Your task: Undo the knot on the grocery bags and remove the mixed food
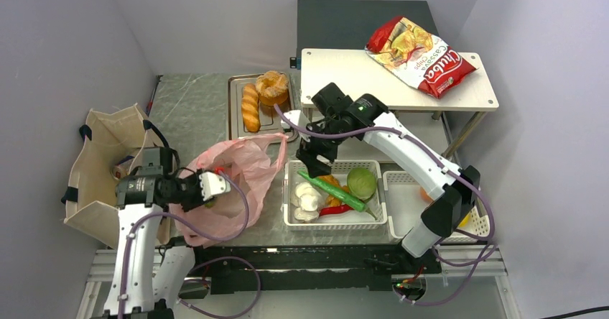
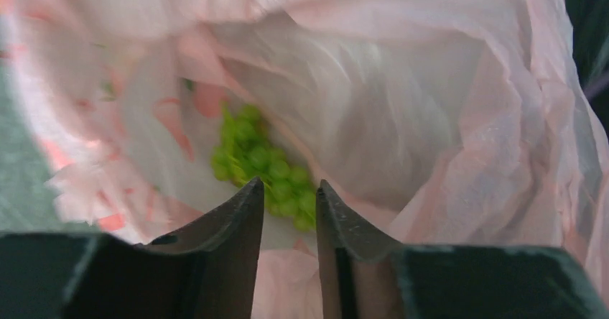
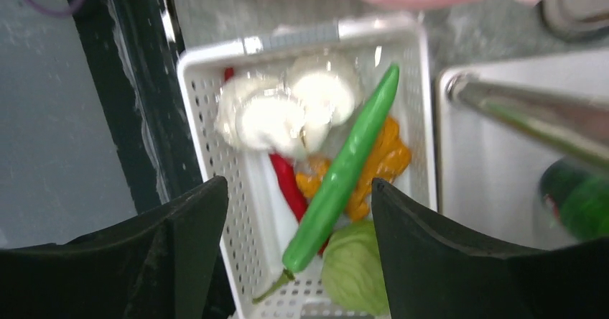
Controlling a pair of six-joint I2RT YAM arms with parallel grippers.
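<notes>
Green grapes (image 2: 262, 161) lie deep in the pink bag (image 1: 244, 164), just past the tips of the left gripper (image 2: 287, 186), which reaches into the bag's open mouth. Its fingers (image 2: 237, 233) stand narrowly parted, a slim gap between them; whether the tips touch the grapes is unclear. Pale pink film surrounds that gripper on every side. The beige tote (image 1: 100, 154) stands behind this arm, on its outer side.

The right gripper (image 3: 298, 186) hangs spread wide and holds nothing, directly above the white basket (image 3: 215, 161). Straight beneath its gap the long green vegetable (image 3: 345, 168) lies aslant across the basket. White garlic (image 3: 287, 111) sits beyond the fingertips, and green cabbage (image 3: 352, 269) sits below, nearer its right finger. The ring-shaped bun (image 1: 273, 85) rests on a metal tray (image 1: 237, 111) well beyond this gripper.
</notes>
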